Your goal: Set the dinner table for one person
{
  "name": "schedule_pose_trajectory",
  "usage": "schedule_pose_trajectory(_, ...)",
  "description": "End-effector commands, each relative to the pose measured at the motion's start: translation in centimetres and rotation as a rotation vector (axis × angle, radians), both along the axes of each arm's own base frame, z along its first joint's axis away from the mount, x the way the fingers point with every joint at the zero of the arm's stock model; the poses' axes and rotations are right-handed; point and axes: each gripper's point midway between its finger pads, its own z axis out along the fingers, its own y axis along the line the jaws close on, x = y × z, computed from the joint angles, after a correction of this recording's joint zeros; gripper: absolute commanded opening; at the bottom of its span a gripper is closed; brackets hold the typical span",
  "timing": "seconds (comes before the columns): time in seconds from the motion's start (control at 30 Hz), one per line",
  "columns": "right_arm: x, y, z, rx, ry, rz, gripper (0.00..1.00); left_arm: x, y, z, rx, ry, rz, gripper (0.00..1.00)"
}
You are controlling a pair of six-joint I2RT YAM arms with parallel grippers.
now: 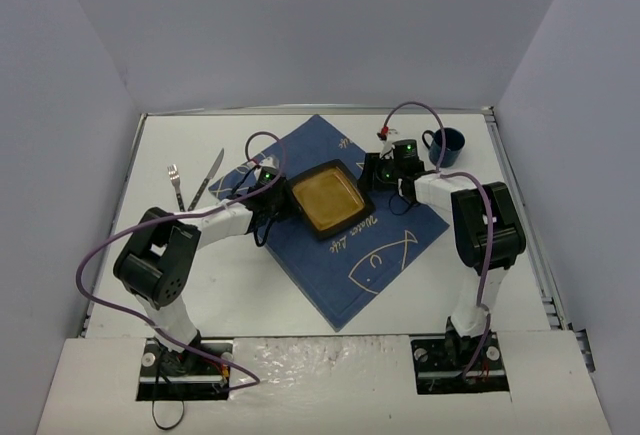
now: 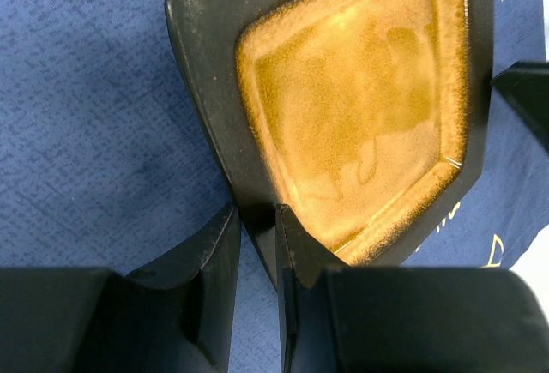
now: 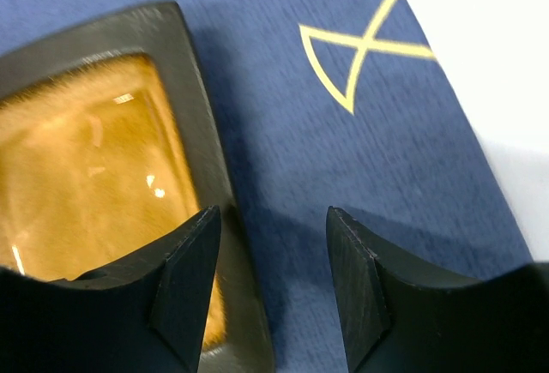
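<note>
**Partly set: plate at the cloth, cutlery and mug not yet placed**

Roughly a third done, by my read. The dinner table (image 1: 250,285) is the white metal-rimmed top under everything, with a blue fish-print cloth (image 1: 380,255) lying at an angle across its middle. The square plate (image 1: 327,198), dark rim and amber centre, is over the far half of the cloth. I cannot tell whether it rests flat or is lifted a little.

The left gripper (image 2: 256,225) is clenched on the plate's near-left rim, one finger outside and one on the glazed side. The right gripper (image 3: 270,257) is released, jaws wide. One finger is over the plate's edge and the other over bare cloth, gripping nothing.

Left to do, judging by the layout:
- The fork (image 1: 176,185) and knife (image 1: 207,177) lie side by side on the bare table, just left of the cloth. They need to go beside the plate.
- The blue mug (image 1: 447,145) stands upright off the cloth's far right corner and needs to come in too.

Containers: the plate holds nothing. The mug's inside is dark and too small to read.
</note>
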Motion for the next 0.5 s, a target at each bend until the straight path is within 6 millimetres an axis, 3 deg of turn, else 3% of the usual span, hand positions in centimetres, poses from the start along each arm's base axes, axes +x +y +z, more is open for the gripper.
schedule_pose_trajectory(0.0, 1.6, -0.7, 3.4, 0.038, -0.104, -0.049, 0.49, 0.4, -0.9, 3.8, -0.054, -0.1, -0.015, 0.0)
schedule_pose_trajectory(0.47, 1.3, -1.6, 2.4, 0.056, -0.095, -0.086, 0.5, -0.8, -0.4, 1.8, -0.065, -0.047, 0.014, 0.01)
